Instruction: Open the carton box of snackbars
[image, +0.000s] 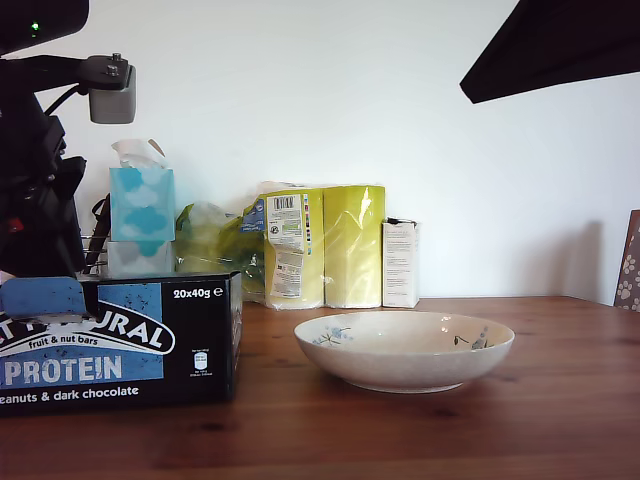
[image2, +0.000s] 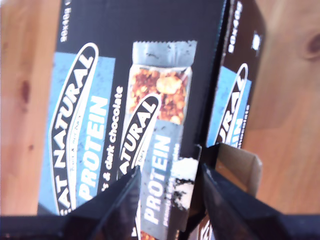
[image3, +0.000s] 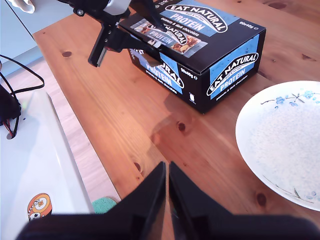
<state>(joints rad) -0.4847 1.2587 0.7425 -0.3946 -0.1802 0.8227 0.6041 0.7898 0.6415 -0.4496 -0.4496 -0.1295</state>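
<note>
My first gripper (image2: 167, 192) is hovering over the lid of the carton box of snackbars (image2: 145, 90), its jaws standing apart, straddling the lid's edge where a brown cardboard flap (image2: 240, 167) is showing. My second gripper (image3: 166, 200) is hanging well apart from the box with its jaws pressed together on nothing, above the wooden table (image: 450, 430).

The carton box of snackbars (image: 120, 340) is sitting at the exterior view's left, near the camera, just beside the bowl (image: 404, 348). I judge it stiff cardboard, probably fairly heavy if full, with a smooth printed skin that could be slipping between the pads; the lid's free edge by the brown flap looks like the place to pinch, while the other arm could be steadying the body.

Counting what shows: one snackbar box, one bowl, one tissue box (image: 142, 205), one pack of yellow-wrapped rolls (image: 325, 245) against the far wall with two rolls plainly showing, and one small white carton (image: 400, 263).
</note>
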